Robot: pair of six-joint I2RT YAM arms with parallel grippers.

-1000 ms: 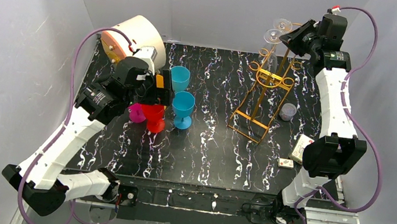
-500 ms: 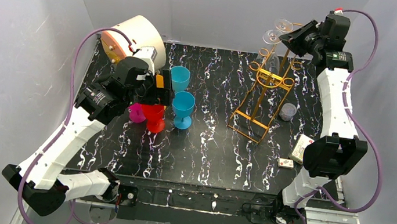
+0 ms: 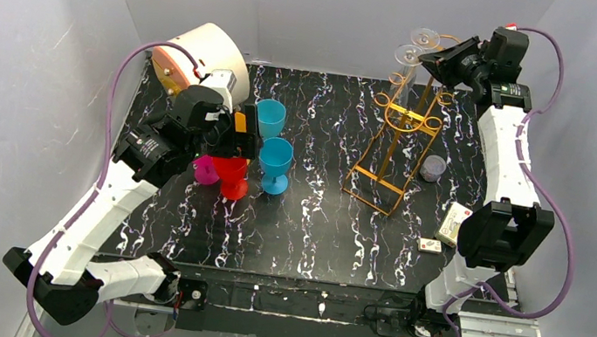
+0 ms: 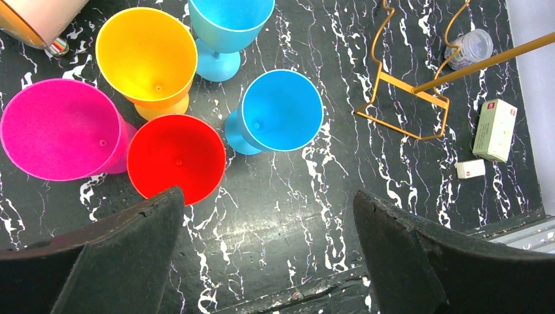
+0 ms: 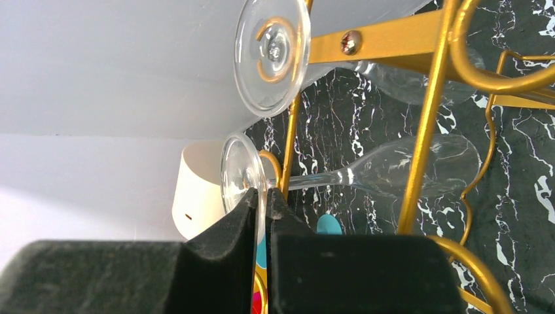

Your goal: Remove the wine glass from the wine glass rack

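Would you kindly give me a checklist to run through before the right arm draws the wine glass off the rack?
1. Grip: the right gripper has its fingers pinched on the foot rim of the wine glass: ok.
2. Glass free of the wine glass rack: not ok; its stem hangs in the gold wire.
3. Exit path clear of the second wine glass: cannot tell; its foot sits close by.
4. Rack upright, base on the table: ok.
5. The left gripper open and away from the rack, above the coloured goblets: ok.
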